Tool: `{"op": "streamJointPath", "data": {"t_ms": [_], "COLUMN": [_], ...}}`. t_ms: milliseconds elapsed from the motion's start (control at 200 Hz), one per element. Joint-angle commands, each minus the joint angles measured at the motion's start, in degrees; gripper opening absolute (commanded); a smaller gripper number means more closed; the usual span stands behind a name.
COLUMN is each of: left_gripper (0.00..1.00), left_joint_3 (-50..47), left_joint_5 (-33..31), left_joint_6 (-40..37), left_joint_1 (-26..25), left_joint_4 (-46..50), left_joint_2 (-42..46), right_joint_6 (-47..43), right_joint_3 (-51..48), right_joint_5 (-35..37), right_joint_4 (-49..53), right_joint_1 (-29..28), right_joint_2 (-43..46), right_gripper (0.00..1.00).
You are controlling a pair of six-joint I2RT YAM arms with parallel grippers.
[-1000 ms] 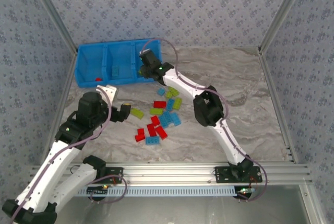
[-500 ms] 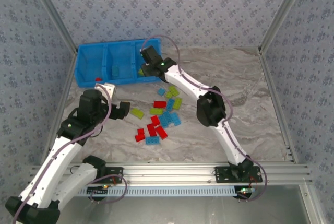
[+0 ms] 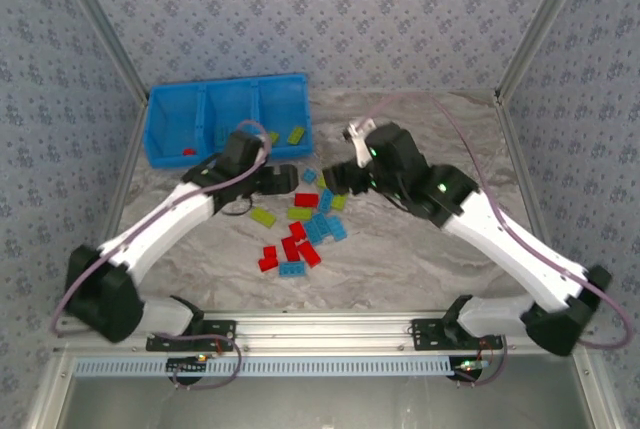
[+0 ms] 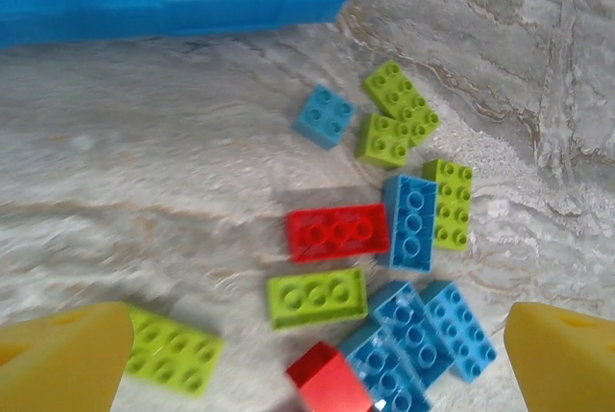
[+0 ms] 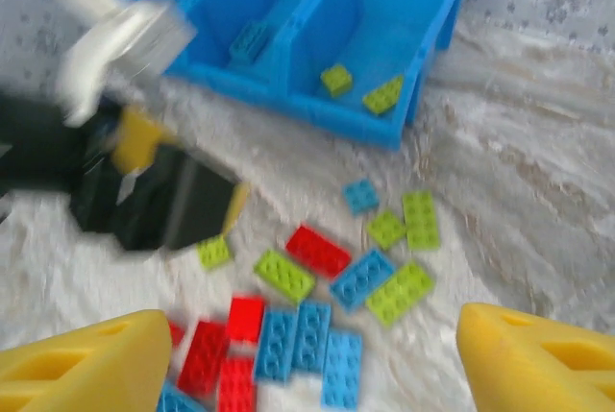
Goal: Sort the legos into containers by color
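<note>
The legos lie in a loose pile mid-table: red [image 3: 306, 200], lime green [image 3: 263, 216] and light blue [image 3: 320, 227] bricks. The containers are three compartments of one blue bin [image 3: 155, 129] at the back left. Its right compartment holds two green bricks [image 5: 382, 95], the middle one a blue brick [image 5: 248, 42], the left one a red brick [image 3: 188, 152]. My left gripper [image 3: 290, 181] hovers open over the pile's left side, with a green brick [image 4: 317, 298] and a red one [image 4: 337, 231] between its wide-spread fingers [image 4: 62, 359]. My right gripper [image 3: 336, 181] hangs open and empty above the pile's right side.
The bin's front wall [image 4: 192, 4] stands just behind the pile. My left gripper's black body [image 5: 144, 191] shows in the right wrist view, close to the pile's left. Metal frame posts and patterned walls close in the table on three sides.
My right gripper opened, left a green brick in the bin's right compartment and pulled back to above the pile. My left arm stretched forward from the near left to the pile, still open.
</note>
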State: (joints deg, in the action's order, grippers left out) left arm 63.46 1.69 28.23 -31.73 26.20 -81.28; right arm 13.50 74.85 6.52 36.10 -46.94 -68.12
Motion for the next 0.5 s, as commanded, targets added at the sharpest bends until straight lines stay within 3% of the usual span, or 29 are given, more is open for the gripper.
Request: {"op": "streamJointPath", "data": {"t_ms": [0, 215, 380, 495], "left_gripper": [0.99, 0.98, 0.97, 0.90], "left_joint_3": [7.52, 21.32, 27.49, 29.88], "left_joint_5": [-0.42, -3.50, -4.01, -3.82], "left_joint_6": [1.36, 3.84, 6.02, 6.61], "left_joint_1": [-1.15, -1.04, -0.92, -0.64], "left_joint_4": [-1.94, 0.65, 0.50, 0.93], "left_joint_2": [-9.50, -28.69, -36.80, -40.42], "right_joint_6": [3.80, 7.73, 8.46, 8.80], "right_joint_3": [-5.93, -12.94, -14.82, -14.74], "right_joint_5": [-0.12, 4.76, 5.98, 5.09], "right_joint_4": [5.66, 9.27, 10.26, 10.79], "right_joint_1": [-0.45, -0.20, 0.59, 0.73], "right_joint_2": [5.91, 15.49, 16.83, 16.94], "right_gripper": [0.84, 0.90, 0.92, 0.92]}}
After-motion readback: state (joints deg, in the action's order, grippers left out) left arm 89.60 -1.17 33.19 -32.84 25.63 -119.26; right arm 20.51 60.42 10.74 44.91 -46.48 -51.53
